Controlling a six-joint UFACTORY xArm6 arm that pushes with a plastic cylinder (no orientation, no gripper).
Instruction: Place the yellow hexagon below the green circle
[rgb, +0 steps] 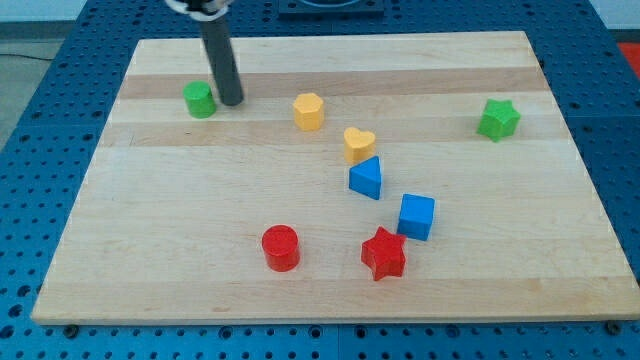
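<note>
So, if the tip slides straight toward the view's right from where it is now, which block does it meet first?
Probably the yellow hexagon. My tip sits just right of the green circle, and nothing lies between tip and hexagon, though the hexagon sits slightly lower.

1. The pale wooden board (330, 290) lay on a blue perforated bench (40, 120) and carried eight small blocks.
2. A green circle block (200, 99) sat near the board's top-left corner, with my tip (231, 102) touching down on the wood just to its right.
3. A yellow hexagon block (309, 111) stood near the top edge, about midway along it.
4. A yellow heart block (359, 144) and a blue triangle block (366, 178) sat close together near the centre.
5. A blue cube (416, 216) and a red star block (384, 253) lay toward the bottom edge, right of centre.
6. A red cylinder (281, 247) stood near the bottom edge, left of the star.
7. A green star block (498, 119) sat near the right edge, toward the top-right corner.
</note>
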